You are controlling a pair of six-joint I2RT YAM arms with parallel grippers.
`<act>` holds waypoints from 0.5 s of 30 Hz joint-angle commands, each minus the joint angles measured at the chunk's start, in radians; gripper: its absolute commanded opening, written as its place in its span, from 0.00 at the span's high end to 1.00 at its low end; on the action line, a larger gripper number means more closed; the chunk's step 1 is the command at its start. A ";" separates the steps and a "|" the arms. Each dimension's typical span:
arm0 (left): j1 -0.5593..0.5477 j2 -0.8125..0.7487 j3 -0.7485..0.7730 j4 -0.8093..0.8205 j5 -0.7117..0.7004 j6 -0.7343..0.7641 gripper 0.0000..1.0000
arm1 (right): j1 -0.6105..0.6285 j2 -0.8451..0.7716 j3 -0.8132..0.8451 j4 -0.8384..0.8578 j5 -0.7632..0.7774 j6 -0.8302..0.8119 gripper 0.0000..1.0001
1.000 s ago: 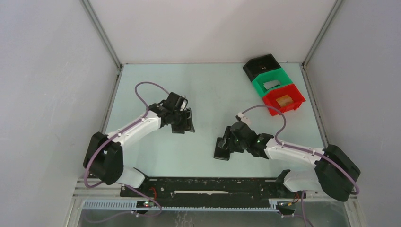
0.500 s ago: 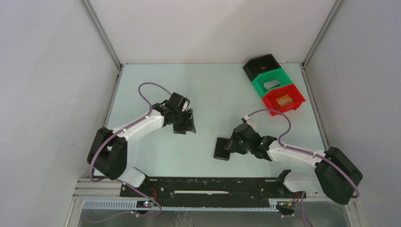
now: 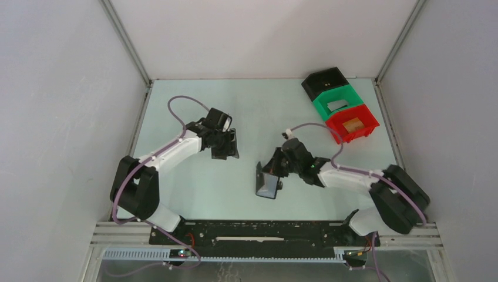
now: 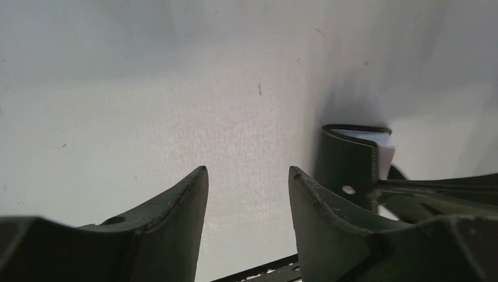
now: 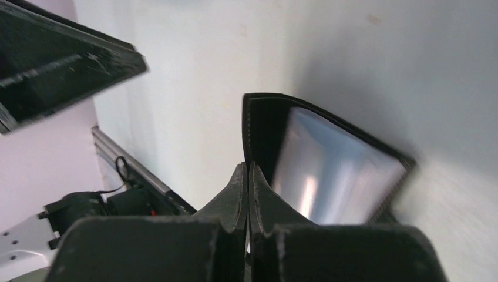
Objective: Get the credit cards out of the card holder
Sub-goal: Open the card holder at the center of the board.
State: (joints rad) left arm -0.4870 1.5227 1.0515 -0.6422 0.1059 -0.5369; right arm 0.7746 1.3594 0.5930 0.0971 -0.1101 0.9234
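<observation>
The black card holder (image 3: 267, 183) stands half open near the table's middle, one flap raised off the surface. My right gripper (image 3: 276, 168) is shut on the edge of that raised flap. In the right wrist view the closed gripper (image 5: 248, 168) pinches the thin black flap (image 5: 258, 120), and the pale shiny inner face (image 5: 335, 170) shows beside it. The left wrist view shows the card holder (image 4: 346, 161) from the side, with its pale inner face showing at the top. My left gripper (image 3: 226, 147) (image 4: 248, 170) hangs open to the left, holding nothing.
Three bins stand in a row at the back right: black (image 3: 322, 83), green (image 3: 347, 94) with a pale piece in it, and red (image 3: 365, 119) holding an orange-tan piece (image 3: 352, 125). White walls enclose the table on three sides.
My right gripper has shut on the card holder's flap and moved left, tipping the holder up from lying flat. The left arm has shifted only slightly and stays open.
</observation>
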 commanded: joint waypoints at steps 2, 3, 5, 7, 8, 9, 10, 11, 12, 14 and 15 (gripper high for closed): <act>0.002 -0.006 0.069 -0.005 0.012 0.041 0.42 | 0.001 0.200 0.251 0.045 -0.154 -0.066 1.00; 0.002 -0.009 0.063 -0.003 0.010 0.039 0.41 | 0.005 0.223 0.287 0.018 -0.166 -0.074 0.95; 0.003 -0.019 0.050 0.004 0.006 0.030 0.42 | 0.008 0.245 0.343 -0.044 -0.158 -0.105 0.88; 0.004 -0.030 0.035 0.018 0.023 0.023 0.42 | 0.008 0.223 0.361 -0.151 -0.086 -0.141 0.63; 0.004 -0.035 0.028 0.028 0.037 0.019 0.41 | 0.009 0.201 0.358 -0.198 -0.031 -0.150 0.54; 0.004 -0.041 0.021 0.039 0.054 0.016 0.41 | 0.012 0.172 0.351 -0.245 0.031 -0.155 0.48; 0.003 -0.045 0.014 0.051 0.075 0.015 0.39 | 0.014 0.132 0.337 -0.284 0.086 -0.152 0.41; 0.002 -0.049 0.010 0.059 0.085 0.016 0.38 | 0.016 0.099 0.317 -0.318 0.146 -0.142 0.38; 0.001 -0.052 0.007 0.062 0.086 0.017 0.36 | 0.020 0.067 0.292 -0.342 0.186 -0.125 0.36; -0.003 -0.054 0.002 0.062 0.075 0.023 0.35 | 0.037 0.015 0.249 -0.388 0.258 -0.072 0.36; -0.004 -0.055 -0.002 0.061 0.071 0.023 0.35 | 0.049 0.004 0.237 -0.410 0.282 -0.047 0.36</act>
State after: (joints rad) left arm -0.4858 1.5181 1.0752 -0.6113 0.1574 -0.5228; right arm 0.7952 1.4601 0.8806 -0.1535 -0.0254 0.8169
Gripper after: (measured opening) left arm 0.646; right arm 0.640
